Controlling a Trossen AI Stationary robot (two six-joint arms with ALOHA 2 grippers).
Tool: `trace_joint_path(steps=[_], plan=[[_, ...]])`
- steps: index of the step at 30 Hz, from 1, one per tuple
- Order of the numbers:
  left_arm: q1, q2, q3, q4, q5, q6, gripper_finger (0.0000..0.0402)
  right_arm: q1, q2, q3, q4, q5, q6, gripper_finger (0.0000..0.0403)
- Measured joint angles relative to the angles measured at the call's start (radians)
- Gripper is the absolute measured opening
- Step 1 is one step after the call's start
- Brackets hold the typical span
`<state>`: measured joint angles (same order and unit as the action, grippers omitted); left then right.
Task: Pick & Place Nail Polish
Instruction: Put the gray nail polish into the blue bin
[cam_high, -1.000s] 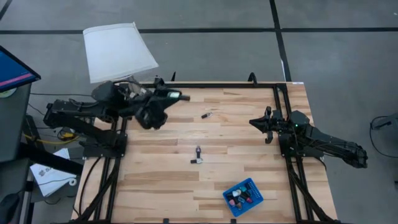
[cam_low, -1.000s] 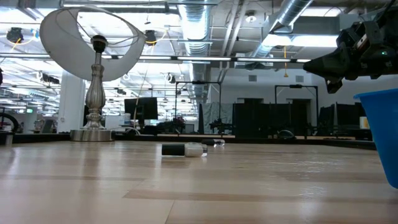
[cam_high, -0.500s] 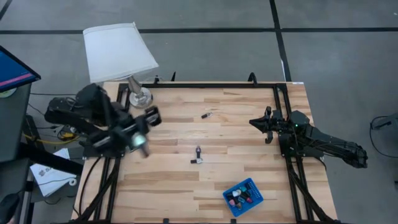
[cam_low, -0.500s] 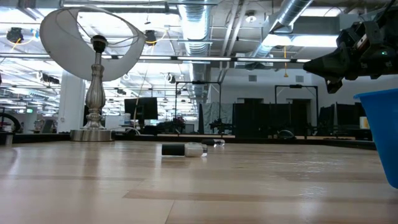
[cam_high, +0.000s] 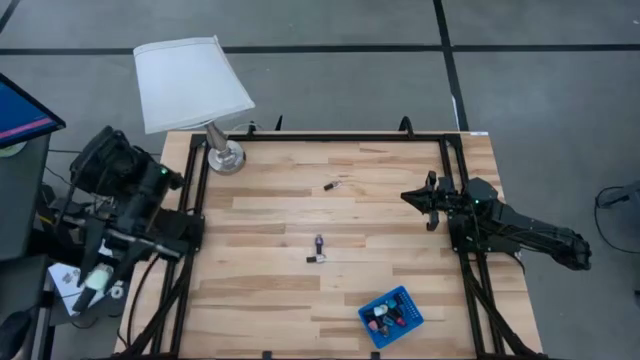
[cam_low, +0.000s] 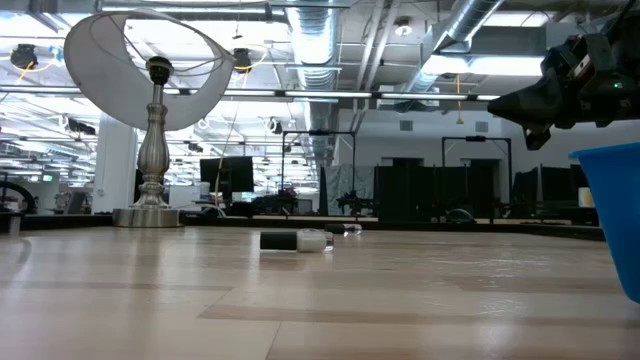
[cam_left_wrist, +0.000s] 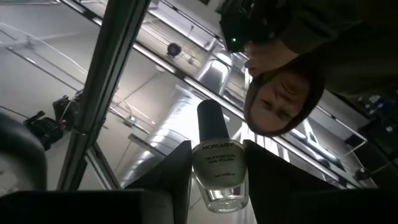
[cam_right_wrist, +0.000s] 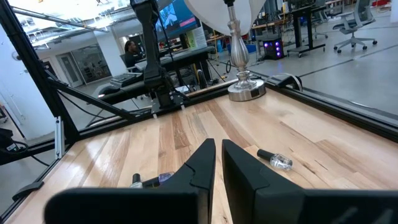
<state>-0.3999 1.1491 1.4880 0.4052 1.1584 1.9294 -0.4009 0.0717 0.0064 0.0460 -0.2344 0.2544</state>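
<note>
Left gripper (cam_left_wrist: 216, 180): off the table's left edge; you're gripping a pale bottle (cam_left_wrist: 216, 163) by its body, dark cap outward.
Right gripper (cam_high: 409, 197): fingers together, empty, above your table's right side.
Loose bottles: three on the table (cam_high: 270, 290), two mid-table (cam_high: 318, 248), one nearer the lamp (cam_high: 192, 88).
Tray (cam_high: 391, 314): more bottles inside, near edge.

The only readable print stands on the small clear glass nail polish bottle with a black cap (cam_left_wrist: 216, 163), held between two dark fingers in the left wrist view: "MORGAN…" above "PROFESSIONAL NAIL POLISH", the first word only partly legible and the finer lines beneath too small to read.
</note>
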Motion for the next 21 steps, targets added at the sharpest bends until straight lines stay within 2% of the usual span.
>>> trace_joint_path(steps=[7,12,14,21], plan=[[-0.054,0.028,0.022,0.005,0.004,0.001,0.0115,0.0,0.0,0.0,0.0,0.0,0.0,0.0021],[-0.06,0.033,0.021,0.002,-0.134,-0.039,0.0116,0.0,0.0,0.0,0.0,0.0,0.0,0.0021],[-0.06,0.031,0.021,0.007,-0.246,-0.128,0.0115,0.0,0.0,0.0,0.0,0.0,0.0,0.0021],[-0.016,0.024,0.021,0.076,-0.842,-0.594,0.0114,0.0,0.0,0.0,0.0,0.0,0.0,0.0021]])
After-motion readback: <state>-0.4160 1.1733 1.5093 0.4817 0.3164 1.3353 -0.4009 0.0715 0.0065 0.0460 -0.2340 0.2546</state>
